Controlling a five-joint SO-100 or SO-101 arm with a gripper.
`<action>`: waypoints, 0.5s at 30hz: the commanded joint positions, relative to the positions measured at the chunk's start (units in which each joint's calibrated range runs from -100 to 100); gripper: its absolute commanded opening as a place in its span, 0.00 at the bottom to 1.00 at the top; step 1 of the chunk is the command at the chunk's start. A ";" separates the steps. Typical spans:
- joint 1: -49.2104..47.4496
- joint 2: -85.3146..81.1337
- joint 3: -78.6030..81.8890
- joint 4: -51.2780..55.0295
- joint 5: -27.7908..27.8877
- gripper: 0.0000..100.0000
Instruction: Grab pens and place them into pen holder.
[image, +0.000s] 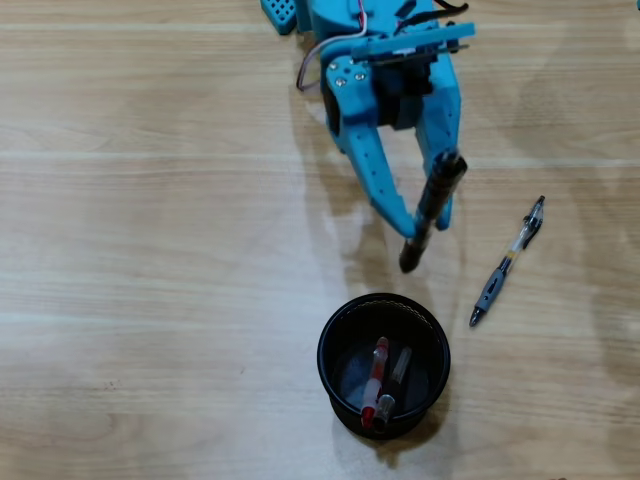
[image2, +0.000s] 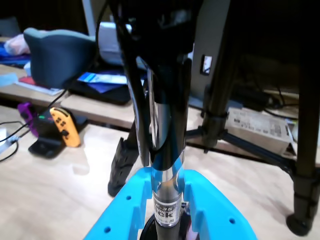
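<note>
In the overhead view my blue gripper (image: 428, 220) is shut on a black pen (image: 441, 183), which hangs tilted just above and behind the pen holder (image: 334, 322), a round black mesh cup. Inside the cup lie a red and clear pen (image: 378, 385) and a darker clear pen (image: 399, 368). Another pen (image: 508, 262), clear with a grey grip, lies on the table to the right of the cup. In the wrist view the held pen (image2: 167, 150) stands upright between the blue fingers (image2: 135, 200), with a dark round shape below it at the bottom edge.
The arm's blue base (image: 345, 20) and a small blue block (image: 280, 12) sit at the top edge of the wooden table (image: 150, 250). The wrist view shows tripod legs (image2: 215, 115) and an orange controller (image2: 65, 127) on the table, and a cluttered bench beyond it.
</note>
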 joint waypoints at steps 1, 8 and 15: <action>0.91 2.33 2.15 -11.40 0.20 0.02; 1.73 9.71 3.87 -18.78 -0.22 0.02; 1.91 13.88 3.96 -18.78 -0.27 0.02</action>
